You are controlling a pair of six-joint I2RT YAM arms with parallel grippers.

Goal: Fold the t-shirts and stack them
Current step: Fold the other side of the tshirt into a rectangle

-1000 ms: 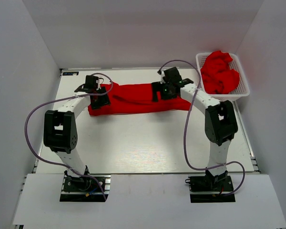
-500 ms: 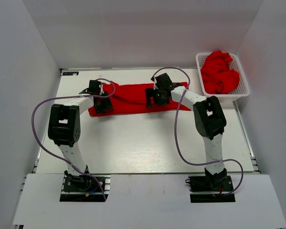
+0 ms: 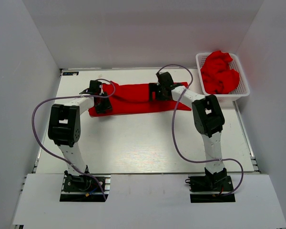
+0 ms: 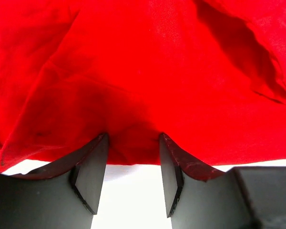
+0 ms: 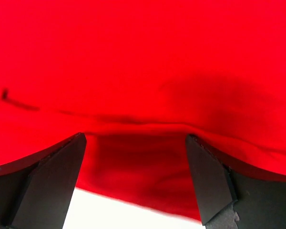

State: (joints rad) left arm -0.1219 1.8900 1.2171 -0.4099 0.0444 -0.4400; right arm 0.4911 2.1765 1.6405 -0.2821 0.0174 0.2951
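As the soft red short-sleeved t-shirt [image 3: 133, 98] lies long-axis left-right mid-frame, left end effector [image 3: 101, 106] straddles its left end, right end effector [image 3: 155, 93] its right-centre; both spread.

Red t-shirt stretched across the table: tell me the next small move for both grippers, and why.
Probably shut both grippers on the soft red cloth t-shirt. The left gripper and the right gripper are both open, the left straddling the near edge, the right over the middle of the cloth, and bare white table shows in the gap, so nothing is gripped yet for a fold.
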